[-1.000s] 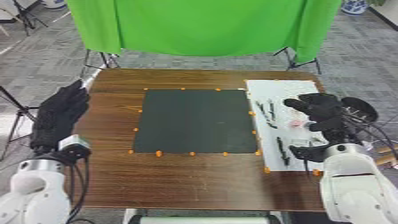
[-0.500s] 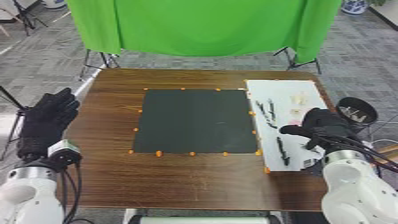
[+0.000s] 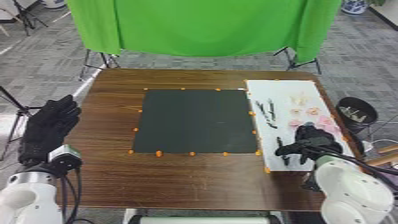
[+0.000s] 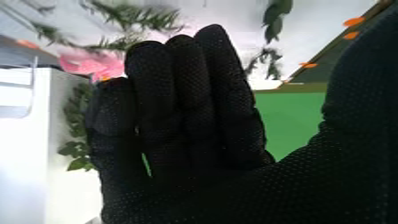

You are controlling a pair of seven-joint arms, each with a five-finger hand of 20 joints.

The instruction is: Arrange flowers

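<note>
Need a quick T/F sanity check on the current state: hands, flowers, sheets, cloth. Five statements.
1. The left hand is left of the black sheet. True.
2. The right hand is over the black sheet. False: it is over the white sheet.
3. The right hand's fingers are curled round a stem. False: they hold nothing.
4. Pink flowers lie on the white sheet. True.
5. The cloth beyond the table is red. False: green.

Green cloth [image 3: 209, 30] beyond brown table [image 3: 178, 185]; dark tripod [image 3: 24, 15] on grey floor [image 3: 53, 60].
</note>
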